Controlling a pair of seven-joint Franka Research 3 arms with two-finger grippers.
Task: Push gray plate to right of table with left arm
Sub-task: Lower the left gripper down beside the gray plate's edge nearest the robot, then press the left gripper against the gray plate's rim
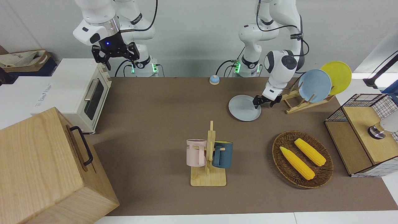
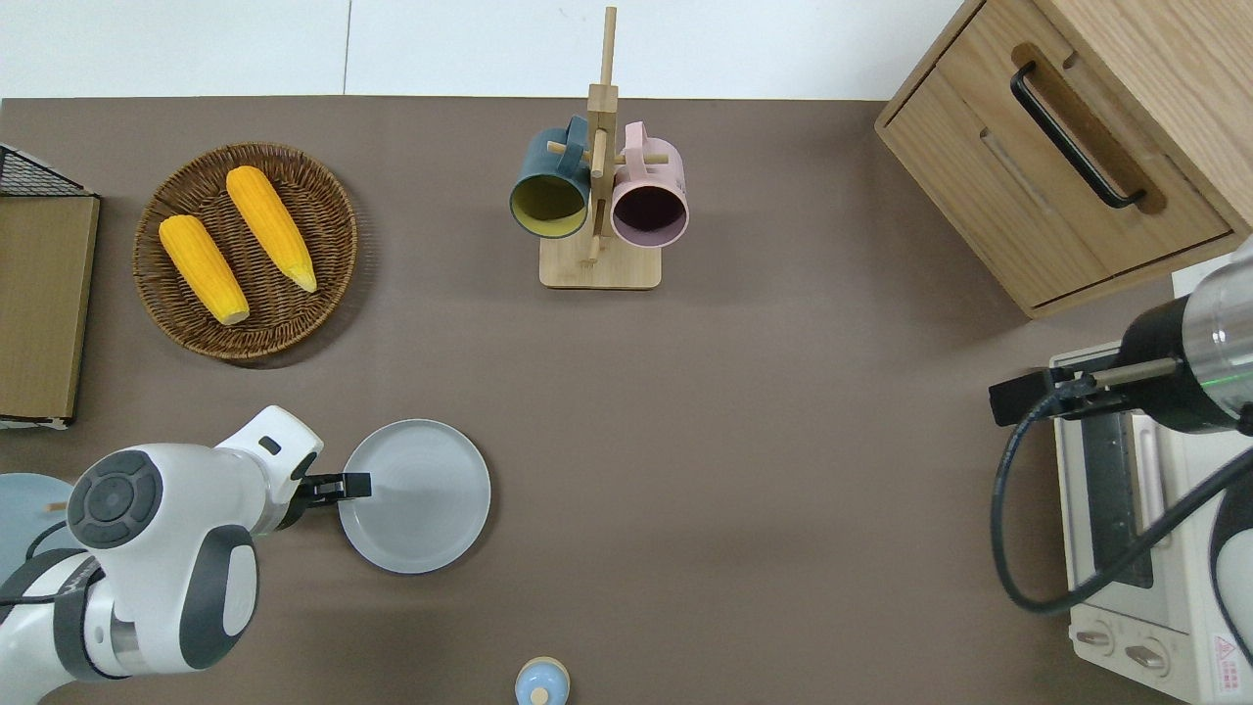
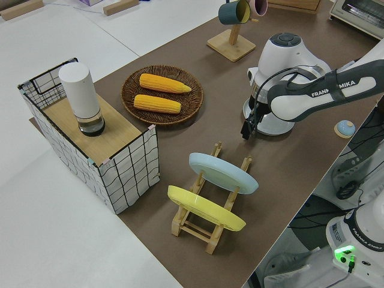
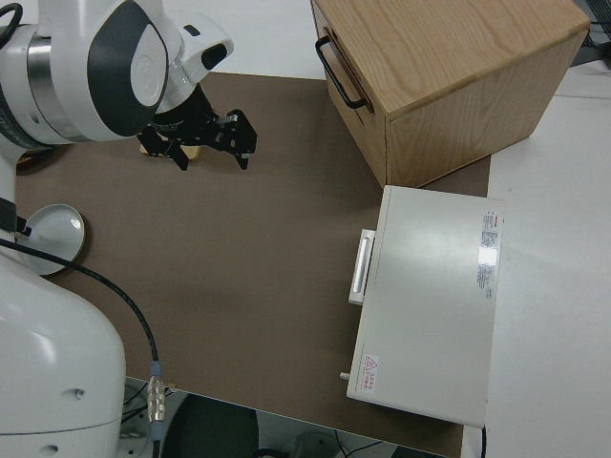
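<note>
plate work at the left arm's end of the table (image 2: 744,411): the gray plate (image 2: 421,501) lies flat on the brown top, nearer to the robots than the wicker basket (image 2: 333,211) with its two corn cobs (image 2: 270,226), and between the plate rack (image 1: 298,104) and the middle of the table. the left arm (image 2: 162,563) reaches in low, and its left gripper (image 2: 350,484) sits at the plate's rim on the side toward the left arm's end, its black tip overlapping the rim in the overhead view. in the front view the fingers (image 1: 256,102) stand spread, one tip over the plate's edge and the other off it toward the rack, so the gripper is parted and clasps nothing. it looks to be touching the rim, though whether the tip truly presses the plate or hangs just above it is hard to tell from here.

the rack holds a sky-blue plate (image 1: 314,85) and a yellow plate (image 1: 339,76), both leaning on edge, well clear of the gray one. a small blue bell (image 1: 214,80) stands near the robots' edge of the table. the mug stand (image 1: 209,174) with a pink mug (image 1: 196,152) and a dark blue mug (image 1: 222,154) is farther from the robots than the gray plate, near mid-table.

the right arm is parked, its right gripper (image 1: 115,56) with fingers apart and nothing between them. the toaster oven (image 1: 81,93) and the wooden cabinet (image 1: 46,168) stand at the right arm's end.
</note>
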